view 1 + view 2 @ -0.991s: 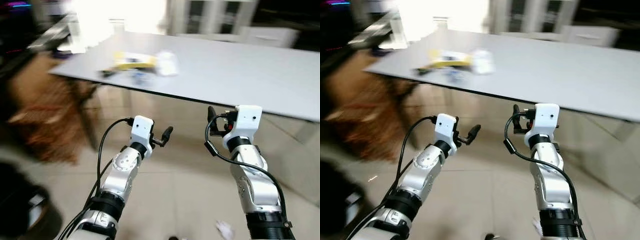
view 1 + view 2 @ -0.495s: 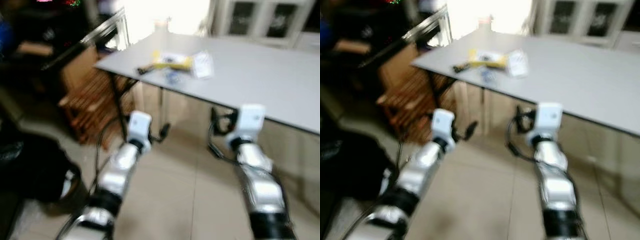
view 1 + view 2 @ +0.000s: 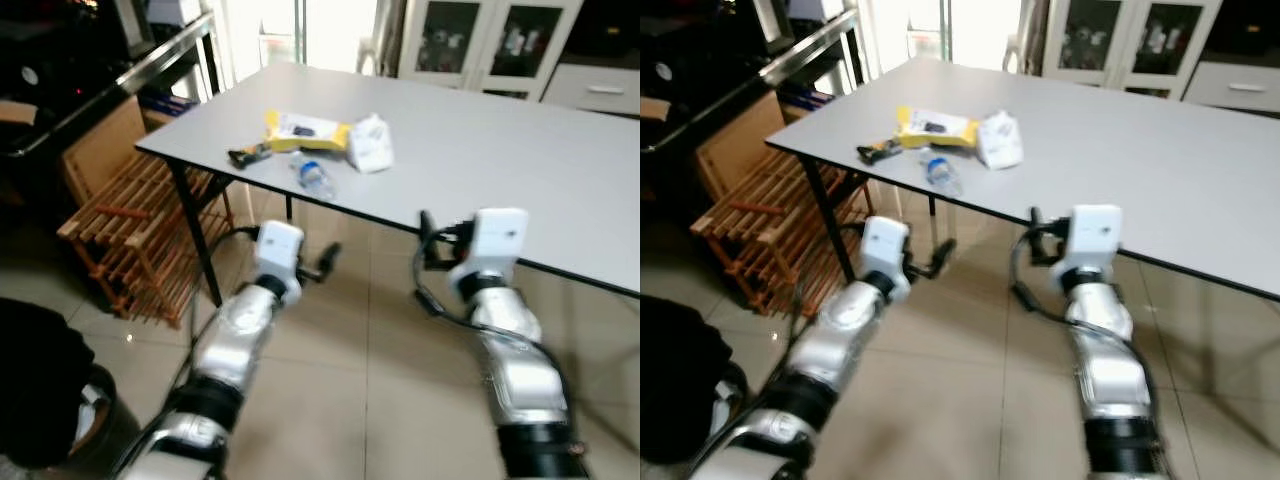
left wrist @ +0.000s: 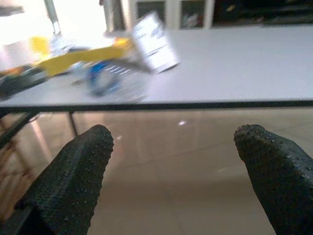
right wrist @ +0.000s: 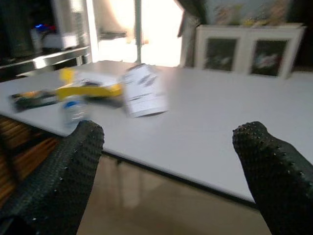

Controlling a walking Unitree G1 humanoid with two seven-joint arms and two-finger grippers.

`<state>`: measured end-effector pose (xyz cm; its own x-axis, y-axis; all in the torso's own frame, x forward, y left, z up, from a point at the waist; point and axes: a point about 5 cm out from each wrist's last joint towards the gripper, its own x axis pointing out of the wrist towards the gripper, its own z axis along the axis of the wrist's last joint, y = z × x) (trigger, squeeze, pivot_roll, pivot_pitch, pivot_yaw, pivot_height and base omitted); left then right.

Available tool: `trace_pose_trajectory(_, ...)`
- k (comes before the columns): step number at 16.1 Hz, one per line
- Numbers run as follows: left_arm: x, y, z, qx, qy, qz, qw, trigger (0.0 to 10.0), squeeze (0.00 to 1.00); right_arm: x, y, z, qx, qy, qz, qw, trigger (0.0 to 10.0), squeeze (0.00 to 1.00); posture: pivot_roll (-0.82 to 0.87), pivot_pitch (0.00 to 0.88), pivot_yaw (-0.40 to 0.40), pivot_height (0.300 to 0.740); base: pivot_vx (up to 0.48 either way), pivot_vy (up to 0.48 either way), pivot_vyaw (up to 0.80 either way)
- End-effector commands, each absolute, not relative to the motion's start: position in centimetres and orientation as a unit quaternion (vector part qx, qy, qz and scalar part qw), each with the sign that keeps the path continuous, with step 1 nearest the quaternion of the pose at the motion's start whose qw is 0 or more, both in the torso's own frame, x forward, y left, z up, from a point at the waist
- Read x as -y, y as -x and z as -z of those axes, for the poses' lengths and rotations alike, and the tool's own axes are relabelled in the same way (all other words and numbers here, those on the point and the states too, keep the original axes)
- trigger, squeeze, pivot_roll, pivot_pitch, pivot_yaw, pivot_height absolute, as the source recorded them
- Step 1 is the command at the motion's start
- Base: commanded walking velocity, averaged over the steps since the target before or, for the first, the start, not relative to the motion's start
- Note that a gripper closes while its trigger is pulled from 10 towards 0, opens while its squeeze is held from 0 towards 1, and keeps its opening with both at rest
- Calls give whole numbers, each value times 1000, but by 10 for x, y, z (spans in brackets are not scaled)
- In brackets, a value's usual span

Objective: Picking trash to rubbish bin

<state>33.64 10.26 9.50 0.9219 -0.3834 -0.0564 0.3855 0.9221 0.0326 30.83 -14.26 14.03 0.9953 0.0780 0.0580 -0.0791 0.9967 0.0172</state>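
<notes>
Trash — yellow packet (image 3: pixel 305 130), bottle (image 3: pixel 314 176), white bag (image 3: pixel 368 143) — lies untouched on the bench (image 3: pixel 520 160), ahead of both released, empty end effectors: left end effector (image 4: pixel 176 161), right end effector (image 5: pixel 171 161).

- View swung since 1 s ago: camera moved, blur gone, scene sharp now.
- Counter (image 3: pixel 520 150) corner now at 10 o'clock w/ black leg visible; its trash sits slightly lower, more centred: yellow packet (image 3: pixel 305 131), white bag (image 3: pixel 369 145), bottle (image 3: pixel 314 177).
- Wooden rack (image 3: pixel 135 235) now crisp at 9 o'clock.
- Crumpled white scrap on floor at 5 o'clock has left view.
- Dark mass at 7 o'clock bigger in frame.
</notes>
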Motion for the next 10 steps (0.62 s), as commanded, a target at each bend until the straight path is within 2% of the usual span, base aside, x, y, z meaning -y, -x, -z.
trace_pose_trajectory(1, -96, -337, -98, -19, -21, 203, 979, 10000, 0, 150, -309, -142, 31, 2, -33, 999, 10000, 0, -81, 20, 26, 740, 390, 0, 0)
trace_pose_trajectory(3, -96, -337, -98, -22, -21, 201, 979, 10000, 0, 149, -309, -142, 31, 3, -36, 999, 10000, 0, -80, 18, 28, 740, 306, 0, 0)
trace_pose_trajectory(7, -96, -338, -97, -30, -11, 199, 980, 10000, 0, 148, -309, -141, 30, -1, -38, 999, 10000, 0, -80, 19, 27, 740, 0, 0, 0)
trace_pose_trajectory(10, -94, -338, -97, -32, -9, 200, 979, 10000, 0, 148, -309, -141, 31, -1, -40, 999, 10000, 0, -80, 19, 27, 740, 0, 480, 0)
